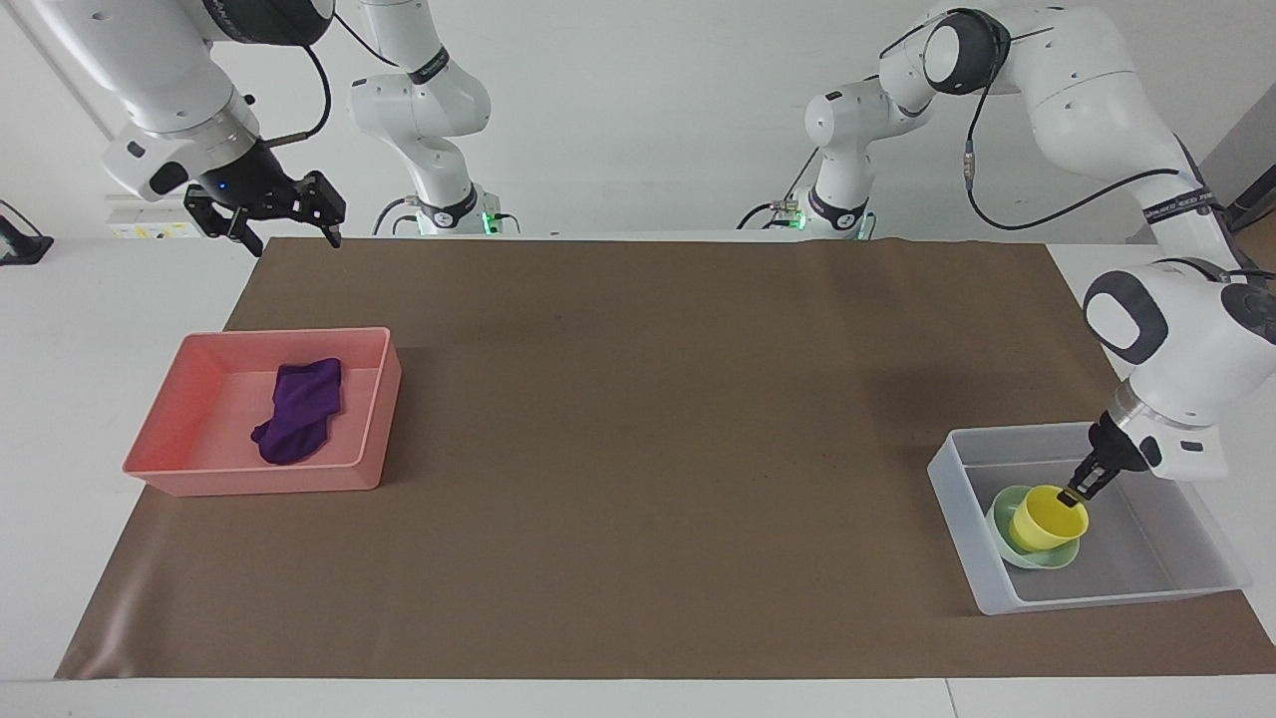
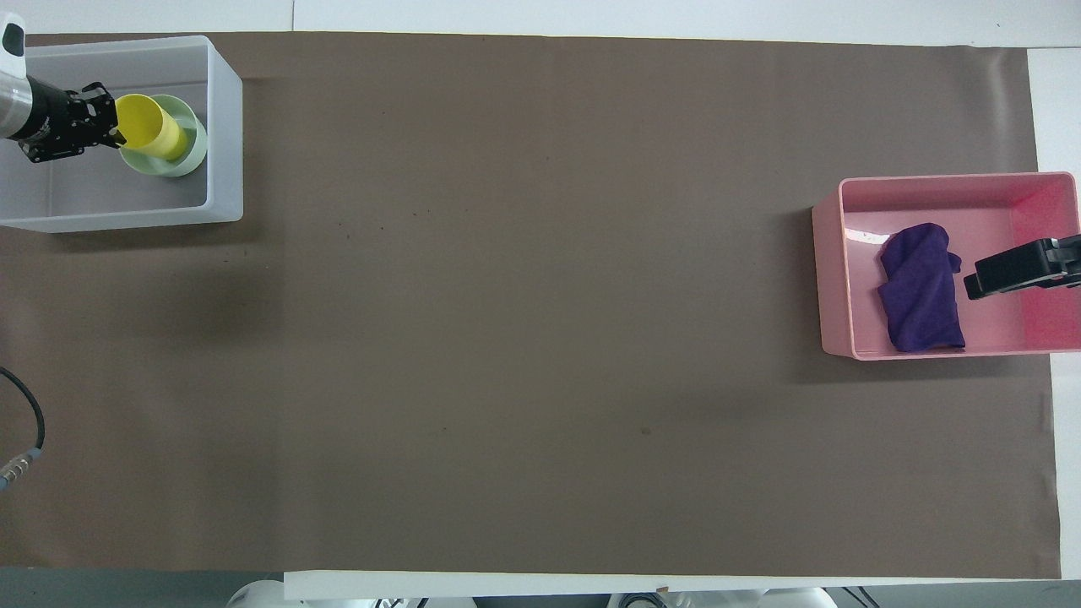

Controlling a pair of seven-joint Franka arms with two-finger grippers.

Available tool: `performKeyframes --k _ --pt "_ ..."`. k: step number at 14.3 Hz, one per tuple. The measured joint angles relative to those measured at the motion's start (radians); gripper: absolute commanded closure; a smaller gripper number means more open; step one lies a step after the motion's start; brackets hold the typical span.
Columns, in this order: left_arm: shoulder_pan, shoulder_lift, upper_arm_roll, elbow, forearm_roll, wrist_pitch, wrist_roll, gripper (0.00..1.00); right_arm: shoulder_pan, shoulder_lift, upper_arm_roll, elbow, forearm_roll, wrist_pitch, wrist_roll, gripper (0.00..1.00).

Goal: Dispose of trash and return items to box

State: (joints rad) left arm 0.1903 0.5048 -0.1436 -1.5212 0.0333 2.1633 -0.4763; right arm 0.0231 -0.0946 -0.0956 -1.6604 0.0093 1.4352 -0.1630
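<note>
Brown matting covers the table. Raised over the pink tray, the right gripper [image 1: 283,211] waits, fingers spread and empty; the soft deep-purple rag [image 1: 296,409] lies in the pink rectangular tray [image 1: 369,407]. The left gripper [image 1: 1077,496] pinches the yellow plastic cup [image 1: 1043,519] by its rim, apparently nesting it in the mint-green bowl [image 1: 1005,545] inside the translucent greyish-white box [image 1: 959,538].

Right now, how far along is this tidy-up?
Nearly done. The purple rag lies in the pink tray; the green bowl sits in the clear box. The left gripper holds the yellow cup in that bowl, letting go is left. The right gripper waits.
</note>
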Motion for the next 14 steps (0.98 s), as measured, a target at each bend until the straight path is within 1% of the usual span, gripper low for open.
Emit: performKeyframes --k 4,5,6,8,10,12,14 --pt "-0.002 -0.016 -0.002 0.001 0.000 0.052 -0.013 0.00 -0.003 0.000 -0.008 0.000 0.000 0.000 0.000 0.00" --pt "-0.002 -0.039 -0.005 0.003 0.000 0.040 -0.013 0.00 -0.003 0.000 -0.008 0.000 0.000 0.000 0.000 0.00" --pt "-0.003 -0.077 -0.010 0.007 0.000 0.000 -0.012 0.00 -0.003 0.000 -0.009 0.000 0.000 0.000 0.000 0.00" --pt "-0.004 -0.180 -0.020 0.012 0.000 -0.124 -0.001 0.00 -0.004 0.000 -0.010 0.000 -0.002 0.000 0.000 0.00" --pt "-0.015 -0.302 -0.025 0.005 0.000 -0.289 0.033 0.00 -0.005 -0.001 -0.012 0.002 -0.003 0.000 0.000 0.00" --pt "-0.050 -0.415 -0.026 -0.024 0.000 -0.437 0.074 0.00 -0.004 -0.002 -0.012 0.003 -0.003 0.000 0.000 0.00" --pt "-0.089 -0.502 -0.028 -0.052 0.000 -0.563 0.151 0.00 -0.006 -0.002 -0.013 0.003 -0.003 0.000 0.000 0.00"
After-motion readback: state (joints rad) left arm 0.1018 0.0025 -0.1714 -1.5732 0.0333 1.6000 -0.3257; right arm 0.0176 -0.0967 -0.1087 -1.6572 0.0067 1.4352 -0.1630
